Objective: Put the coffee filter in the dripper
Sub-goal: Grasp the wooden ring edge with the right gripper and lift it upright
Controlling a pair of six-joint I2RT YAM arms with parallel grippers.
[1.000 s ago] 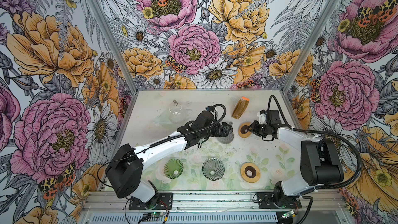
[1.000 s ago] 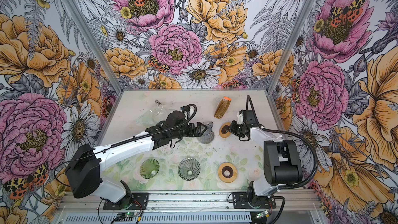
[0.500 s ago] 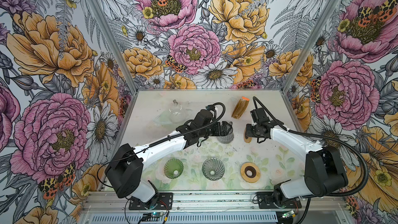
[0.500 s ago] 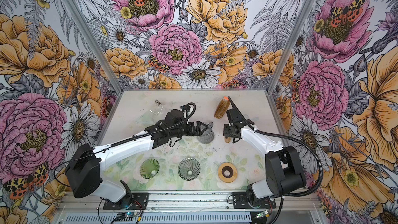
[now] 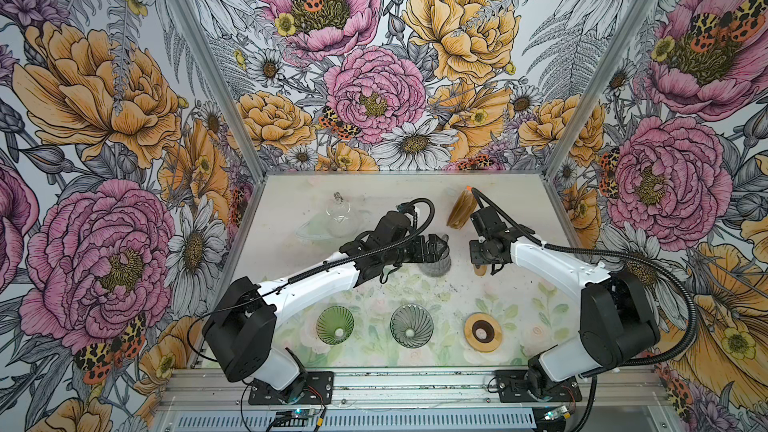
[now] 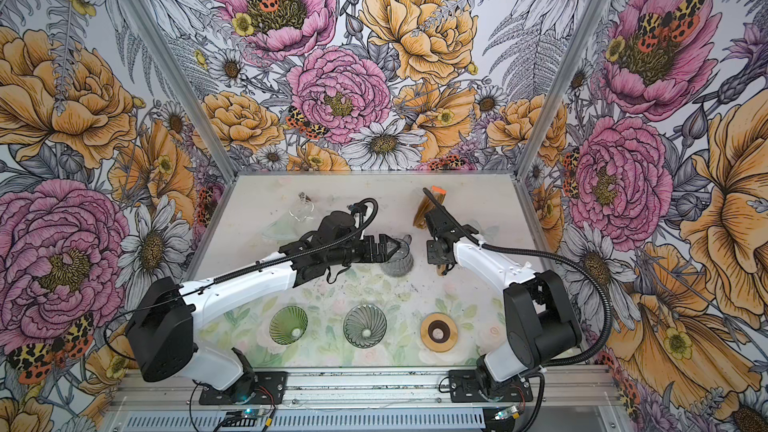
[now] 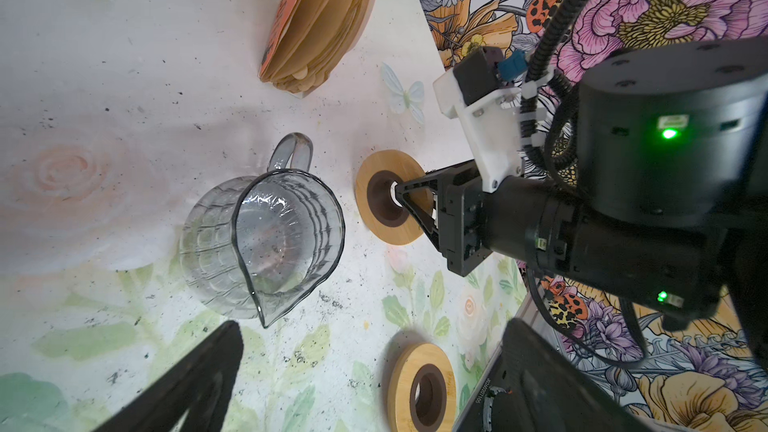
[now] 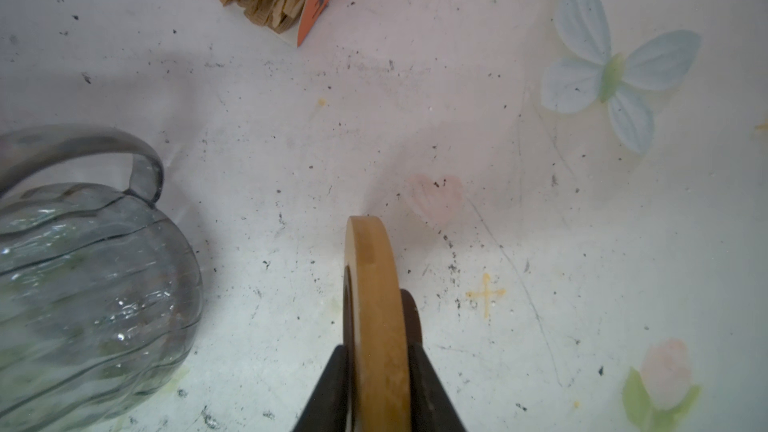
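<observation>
On the pale floral table (image 5: 519, 209), landmark: clear ribbed glass jug (image 7: 266, 238). Left gripper (image 5: 435, 246) over jug, jaws wide, empty. Right gripper (image 8: 376, 353) beside jug, clamped on round wooden ring (image 8: 374, 276) held on edge. Green glass dripper (image 5: 335, 324), grey glass dripper (image 5: 411, 325) in front of jug. Brown paper coffee filters (image 7: 316, 27), orange-labelled pack, behind jug, untouched. Judgement: feather-light, limp, sheets cling; pinch one outer rim.

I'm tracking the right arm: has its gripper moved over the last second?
Yes. The right gripper has shifted left, closer to the glass pitcher, and now clamps the wooden ring on edge.
</observation>
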